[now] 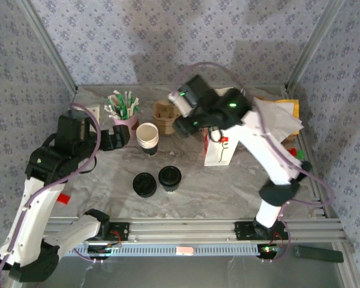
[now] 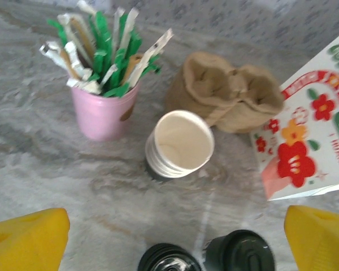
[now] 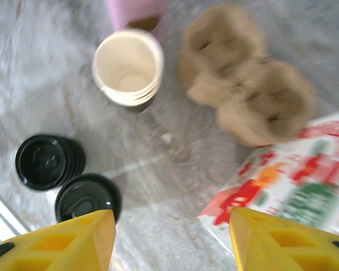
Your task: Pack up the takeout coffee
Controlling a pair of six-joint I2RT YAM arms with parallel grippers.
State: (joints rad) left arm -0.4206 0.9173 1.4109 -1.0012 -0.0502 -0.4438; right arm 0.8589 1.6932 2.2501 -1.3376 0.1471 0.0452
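The takeout coffee stands near the middle of the marble table, its black lid facing up. It sits at the bottom edge of the left wrist view and low on the left in the right wrist view. My left gripper hovers left of the stacked cups, well back from the coffee. It is open over bare table. My right gripper hangs above the table between the cup carrier and the printed bag. It is open with nothing between its yellow fingers.
A low pile of black lids lies just left of the coffee. Behind stand a stack of lidless white cups, a pink cup of stir sticks and a brown pulp cup carrier. A flower-printed paper bag stands at right.
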